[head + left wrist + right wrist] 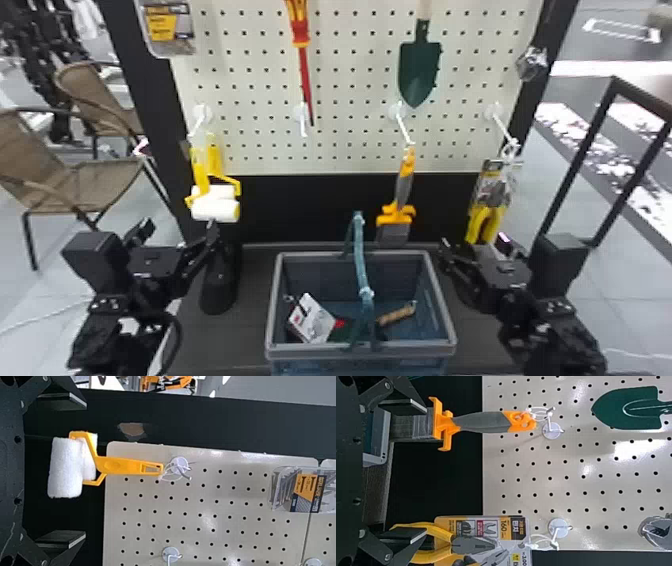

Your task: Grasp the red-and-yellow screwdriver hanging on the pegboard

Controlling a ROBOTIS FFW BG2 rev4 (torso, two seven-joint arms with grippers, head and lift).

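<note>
The red-and-yellow screwdriver (302, 55) hangs upright at the top middle of the cream pegboard (350, 135), its red shaft pointing down to a white hook. My left gripper (207, 240) sits low at the left, far below the screwdriver, with its fingers (63, 401) spread open and nothing between them; a white paint roller with a yellow handle (79, 469) hangs just beyond. My right gripper (447, 255) rests low at the right, also open, its fingers (401, 405) wide apart and holding nothing.
A green trowel (419, 62) hangs right of the screwdriver. An orange-handled scraper (397, 200) and yellow pliers on a card (490, 205) hang lower. A grey basket (272, 300) with a blue handle stands in front, holding small items. Folding chairs (60, 170) stand at the left.
</note>
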